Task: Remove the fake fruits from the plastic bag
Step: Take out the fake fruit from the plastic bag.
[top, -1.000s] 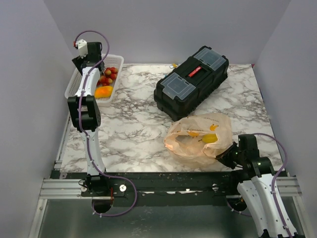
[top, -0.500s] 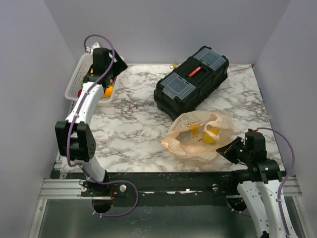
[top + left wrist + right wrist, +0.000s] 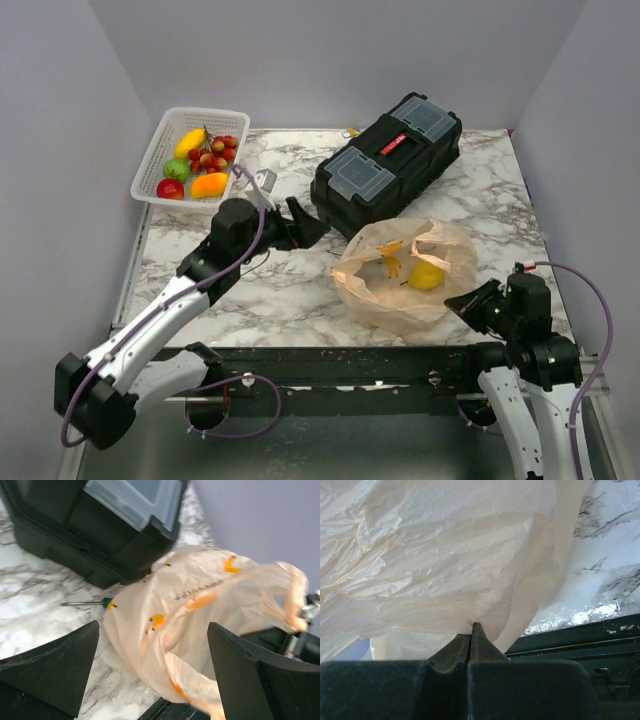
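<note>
Top view, left tool (image 3: 303, 228): jaws apart, high over bare bench (image 3: 250, 290), between toolbox (image 3: 385, 165) and plastic bag (image 3: 400, 300), touching neither.
Top view, plastic bag: right of bench middle, mouth open upward; yellow fruit (image 3: 427, 277) plain inside, an orange shape beside it too veiled by film to name.
Top view, right tool (image 3: 462, 303): at bag's near-right corner, tips lost in film.
Top view, fake fruits (image 3: 200, 160): in white basket (image 3: 148, 172), far-left corner, well apart from bag.
Top view, room: open marble left of bag; toolbox just behind; bench edge near in front.
Left wrist, fingers (image 3: 50, 675): wide apart, nothing between, cut off below.
Left wrist, bag: ahead, blurred at right, contents unseen.
Left wrist, metal shaft (image 3: 82, 603): green-tipped, lying at bag's edge.
Right wrist, right tool (image 3: 471, 630): pressed together, clamped on a pleat of bag; film covers nearly everything.
Right wrist, bench: strip at right, dark rail below.
</note>
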